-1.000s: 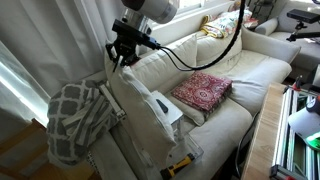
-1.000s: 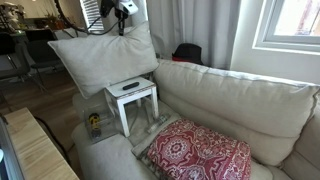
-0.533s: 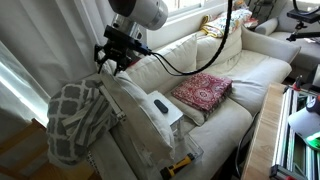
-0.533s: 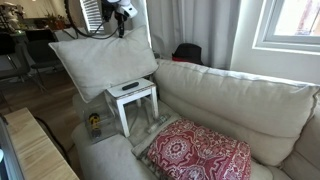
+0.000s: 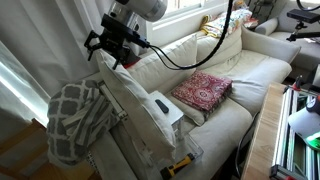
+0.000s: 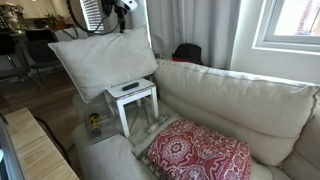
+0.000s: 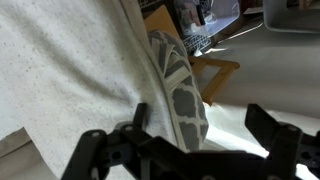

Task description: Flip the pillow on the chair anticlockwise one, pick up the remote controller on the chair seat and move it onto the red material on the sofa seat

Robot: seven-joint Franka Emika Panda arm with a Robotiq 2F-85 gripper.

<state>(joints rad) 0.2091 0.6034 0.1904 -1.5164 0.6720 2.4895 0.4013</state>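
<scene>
The cream-white pillow (image 5: 122, 95) (image 6: 103, 58) (image 7: 65, 70) stands on edge at the back of the chair (image 6: 138, 98). My gripper (image 5: 108, 47) (image 6: 122, 9) (image 7: 200, 118) hangs just above the pillow's top edge, open, with nothing between its fingers. The dark remote controller (image 5: 160, 105) (image 6: 131, 86) lies flat on the white chair seat in front of the pillow. The red material (image 5: 203, 90) (image 6: 200, 150) lies flat on the seat of the sofa (image 5: 245, 75) (image 6: 235, 100), well away from the gripper.
A grey-white lattice blanket (image 5: 75, 120) (image 7: 180, 85) hangs behind the pillow. A yellow and black object (image 5: 182, 162) (image 6: 93, 123) sits on the sofa seat by the chair. A wooden surface (image 6: 30, 150) and curtains (image 5: 40, 50) border the scene.
The gripper was shut on the pillow's top edge, then opened and let it go, moving slightly up and away. The pillow stays standing on edge.
</scene>
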